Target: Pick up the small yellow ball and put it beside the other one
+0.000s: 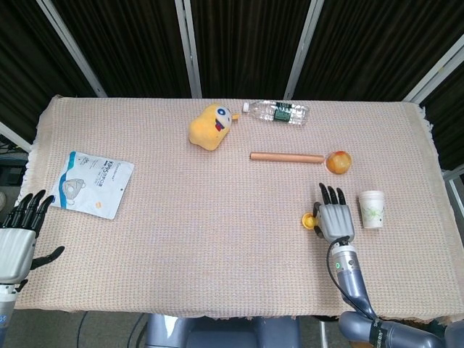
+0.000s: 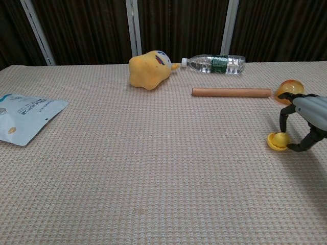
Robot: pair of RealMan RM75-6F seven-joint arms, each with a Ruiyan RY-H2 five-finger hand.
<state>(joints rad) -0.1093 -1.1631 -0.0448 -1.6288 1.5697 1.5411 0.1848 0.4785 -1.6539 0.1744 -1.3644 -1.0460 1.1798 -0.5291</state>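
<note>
Yellow toy [image 1: 309, 220] lies on the tabletop [image 1: 217, 239] in the head view, touching the left edge of the right robot hand [image 1: 334, 220], between the paper cup [image 1: 371, 209] and mid-table; the left robot hand [image 1: 16, 243] hangs off the near-left corner, fingers apart, holding nothing. In the chest view the right robot hand [image 2: 305, 121] arches over the yellow toy [image 2: 279, 141], thumb and a finger bracketing it without a visible clamp.

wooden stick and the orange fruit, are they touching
Apart. The head view shows bare cloth between the right end of the wooden stick and the orange fruit; the chest view shows the same gap.
</note>
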